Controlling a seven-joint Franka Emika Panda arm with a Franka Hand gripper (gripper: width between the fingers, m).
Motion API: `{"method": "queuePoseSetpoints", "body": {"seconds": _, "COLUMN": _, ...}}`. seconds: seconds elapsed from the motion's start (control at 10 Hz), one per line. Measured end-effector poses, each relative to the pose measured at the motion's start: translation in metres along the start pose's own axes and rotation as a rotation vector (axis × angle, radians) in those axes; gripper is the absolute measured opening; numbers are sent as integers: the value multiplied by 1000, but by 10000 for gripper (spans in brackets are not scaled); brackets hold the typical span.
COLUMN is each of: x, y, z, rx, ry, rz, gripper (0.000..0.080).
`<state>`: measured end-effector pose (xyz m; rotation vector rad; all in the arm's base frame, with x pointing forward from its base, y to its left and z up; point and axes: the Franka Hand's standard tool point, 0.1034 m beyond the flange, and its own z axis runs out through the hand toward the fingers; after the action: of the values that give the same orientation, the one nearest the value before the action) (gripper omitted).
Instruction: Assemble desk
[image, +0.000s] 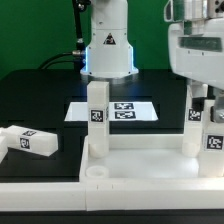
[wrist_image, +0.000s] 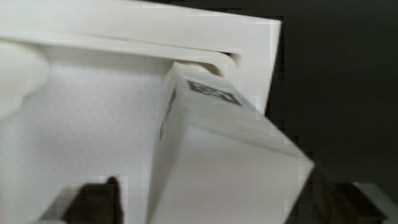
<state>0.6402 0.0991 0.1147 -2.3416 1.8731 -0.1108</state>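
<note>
In the exterior view, the desk top (image: 120, 160) is lying rim-up on the black bench (image: 30, 100), so its corner sockets are facing up to take legs. An upright leg (image: 97, 120) is standing in a corner toward that view's left. The right leg (image: 193, 125) is standing in another corner directly under the arm. A loose leg (image: 30, 140) is lying on its side nearby, in front of the marker board (image: 115, 110).

In the wrist view, the right leg is sitting between the dark fingers (wrist_image: 98, 200). The jaws are standing wide, with a dark gap showing along one side of the leg, so they are likely gripping nothing.
</note>
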Motion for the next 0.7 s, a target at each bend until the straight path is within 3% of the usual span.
{"method": "queuePoseSetpoints", "body": {"seconds": 0.1, "x": -6, "y": 1, "z": 2, "rx": 1, "ry": -1, "rz": -38, "gripper": 543}}
{"method": "queuePoseSetpoints", "body": {"seconds": 0.2, "x": -8, "y": 1, "z": 3, "rx": 2, "ry": 1, "rz": -68, "gripper": 630}}
{"method": "queuePoseSetpoints", "body": {"seconds": 0.4, "x": -5, "y": 2, "z": 3, "rx": 2, "ry": 3, "rz": -208, "gripper": 644}}
{"method": "queuePoseSetpoints", "body": {"seconds": 0.7, "x": -16, "y": -2, "z": 1, "rx": -35, "ry": 43, "rz": -765, "gripper": 649}}
